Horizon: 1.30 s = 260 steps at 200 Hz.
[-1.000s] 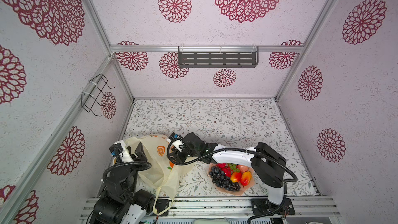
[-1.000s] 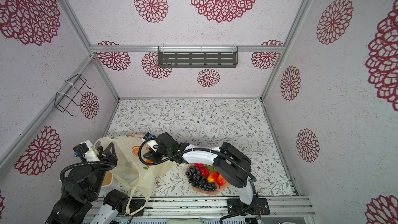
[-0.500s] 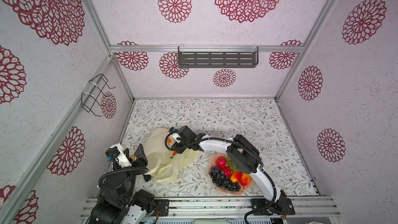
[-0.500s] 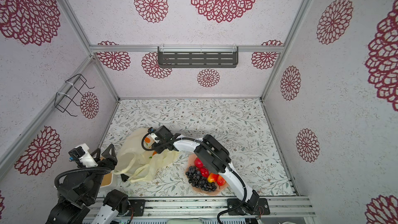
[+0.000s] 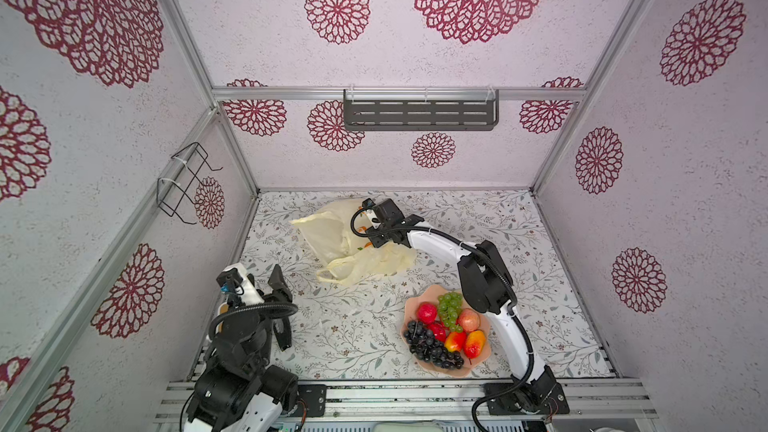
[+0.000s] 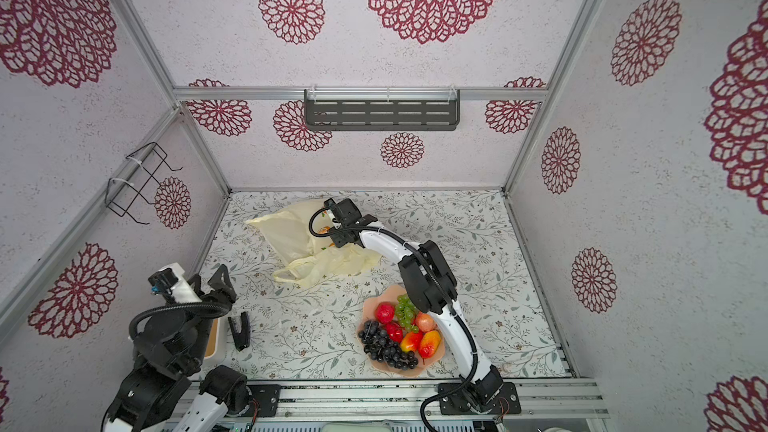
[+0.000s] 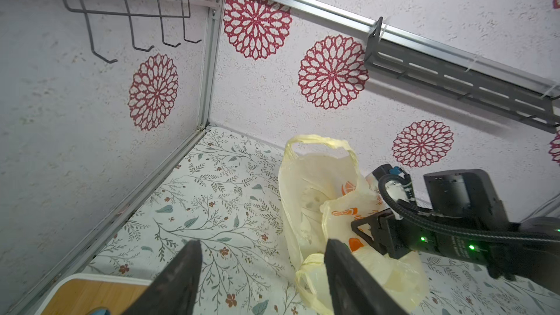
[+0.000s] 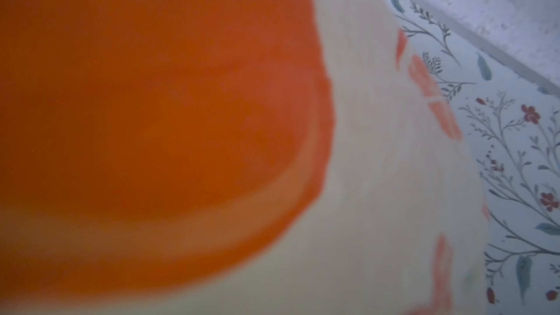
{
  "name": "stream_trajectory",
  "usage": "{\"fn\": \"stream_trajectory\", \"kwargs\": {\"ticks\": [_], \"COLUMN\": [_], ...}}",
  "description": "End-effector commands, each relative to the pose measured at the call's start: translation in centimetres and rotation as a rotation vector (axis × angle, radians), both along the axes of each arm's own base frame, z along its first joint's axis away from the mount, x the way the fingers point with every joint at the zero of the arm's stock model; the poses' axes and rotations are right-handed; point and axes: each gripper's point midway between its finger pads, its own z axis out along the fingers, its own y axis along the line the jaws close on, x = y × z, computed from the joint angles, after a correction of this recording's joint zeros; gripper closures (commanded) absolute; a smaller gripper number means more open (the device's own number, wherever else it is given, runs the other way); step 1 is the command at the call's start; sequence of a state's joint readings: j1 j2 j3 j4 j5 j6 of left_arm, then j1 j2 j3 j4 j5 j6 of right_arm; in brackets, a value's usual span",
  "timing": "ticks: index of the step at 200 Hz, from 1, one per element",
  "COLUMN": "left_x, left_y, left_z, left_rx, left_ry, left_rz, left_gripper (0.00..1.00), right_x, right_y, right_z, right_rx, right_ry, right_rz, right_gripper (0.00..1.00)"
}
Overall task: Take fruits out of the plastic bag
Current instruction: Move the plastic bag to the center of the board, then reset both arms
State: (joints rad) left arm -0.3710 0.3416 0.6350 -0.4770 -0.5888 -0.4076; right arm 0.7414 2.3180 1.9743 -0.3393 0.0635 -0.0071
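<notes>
The plastic bag (image 5: 328, 238) lies crumpled far left on the floral table (image 5: 478, 218), with the fruits (image 5: 446, 332) heaped in the pink bowl (image 5: 457, 371) near right. The right gripper (image 5: 370, 238) is at the bag's right side, its jaws in view against the film, so the bag may snag and drag along. The left gripper (image 7: 262, 246) gapes empty. White walls (image 5: 249, 35), red rosettes.

From where I stand, the plastic bag (image 5: 332, 234) lies on the table (image 5: 478, 218) toward the back, left of centre, with one loop handle trailing toward the front. The right gripper (image 5: 368, 238) is at the bag's right side (its fingers are in view against the folds). The bowl (image 5: 420, 297) sits near the front, right of centre, well apart from the bag, with the fruits (image 5: 446, 332) heaped in it. The left gripper (image 7: 262, 248) hangs at the front left, apart from the bag, and a tray (image 6: 215, 340) lies nearer that corner.
</notes>
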Motion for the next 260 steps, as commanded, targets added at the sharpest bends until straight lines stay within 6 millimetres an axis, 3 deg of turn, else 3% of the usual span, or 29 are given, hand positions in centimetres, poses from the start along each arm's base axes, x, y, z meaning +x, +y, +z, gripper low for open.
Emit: {"fn": "stream_trajectory", "kwargs": {"ticks": [1, 30, 47, 59, 79, 96, 111, 126, 150, 184, 216, 225, 260], "left_x": [2.4, 4.5, 5.1, 5.3, 5.5, 5.9, 6.6, 7.8, 9.6, 12.2, 13.3, 13.8, 14.8], "left_y": [1.0, 2.6, 4.1, 5.4, 7.4, 8.5, 8.8, 8.7, 8.6, 8.0, 6.6, 6.2, 5.6], "left_z": [1.4, 0.6, -0.5, -1.6, -4.5, -7.0, -9.0, -10.7, -13.2, -13.2, -13.5, -14.0, -15.4], "left_rx": [0.050, 0.139, 0.131, 0.115, 0.123, 0.138, 0.144, 0.150, 0.149, 0.115, 0.147, 0.151, 0.168], "left_ry": [-0.061, -0.087, -0.100, -0.109, -0.090, -0.059, -0.025, 0.007, 0.050, -0.013, -0.094, -0.097, -0.075], "left_rz": [0.121, 0.269, 0.348, 0.406, 0.474, 0.477, 0.431, 0.359, 0.260, 0.101, 0.008, -0.023, -0.054], "left_gripper": [0.30, 0.28, 0.28, 0.28, 0.28, 0.29, 0.29, 0.29, 0.26, 0.25, 0.24, 0.23, 0.21], "right_x": [-2.2, -4.0, -4.5, -4.8, -5.6, -7.3, -9.0, -10.3, -9.9, -10.2, -9.9, -9.7, -10.6], "right_y": [-0.8, -6.1, -10.8, -15.3, -24.7, -32.6, -37.3, -40.4, -40.6, -42.7, -39.5, -39.1, -41.9], "right_z": [9.5, 13.3, 13.6, 13.9, 12.0, 9.0, 6.6, 4.8, 4.6, 1.7, 3.1, 2.4, 2.1], "right_rx": [0.102, 0.186, 0.187, 0.170, 0.087, 0.040, 0.035, 0.040, 0.045, -0.104, 0.134, 0.150, 0.298], "right_ry": [-0.113, -0.172, -0.188, -0.228, -0.332, -0.398, -0.458, -0.487, -0.561, -0.561, -0.644, -0.609, -0.677], "right_rz": [0.021, -0.104, -0.222, -0.342, -0.607, -0.789, -0.881, -0.946, -0.853, -0.887, -0.647, -0.602, -0.675], "right_gripper": [0.41, 0.37, 0.36, 0.36, 0.28, 0.22, 0.19, 0.18, 0.18, 0.18, 0.17, 0.16, 0.15]}}
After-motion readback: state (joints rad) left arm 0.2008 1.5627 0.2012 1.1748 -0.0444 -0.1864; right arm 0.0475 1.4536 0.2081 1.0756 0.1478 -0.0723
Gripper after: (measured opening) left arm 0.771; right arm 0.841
